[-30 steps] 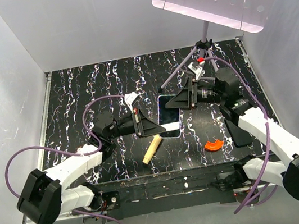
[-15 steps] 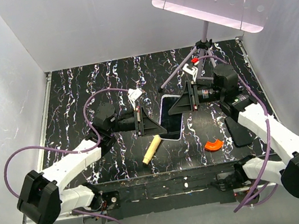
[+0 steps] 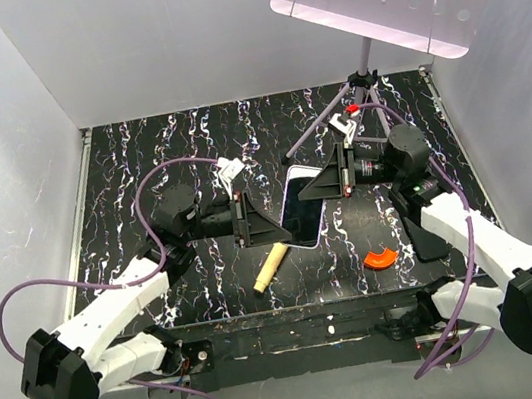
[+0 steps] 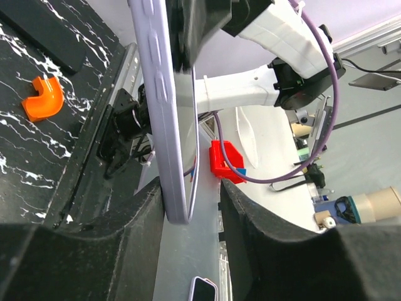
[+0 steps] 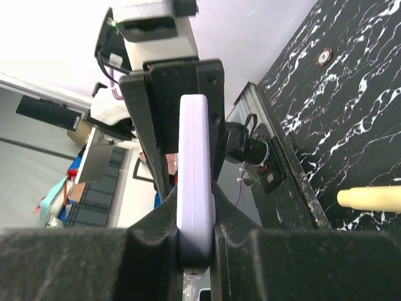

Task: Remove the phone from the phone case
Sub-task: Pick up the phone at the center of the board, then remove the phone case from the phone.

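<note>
Right wrist, right gripper (image 5: 195, 221) clamps phone case (image 5: 194, 157)

The left arm (image 3: 124, 295) and right arm (image 3: 469, 233) have white shells and black joints. A purple cable (image 3: 179, 162) (thin, looping) follows each.

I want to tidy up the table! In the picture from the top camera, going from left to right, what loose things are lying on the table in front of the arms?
wooden stick → orange curved piece → black flat rectangle
</note>
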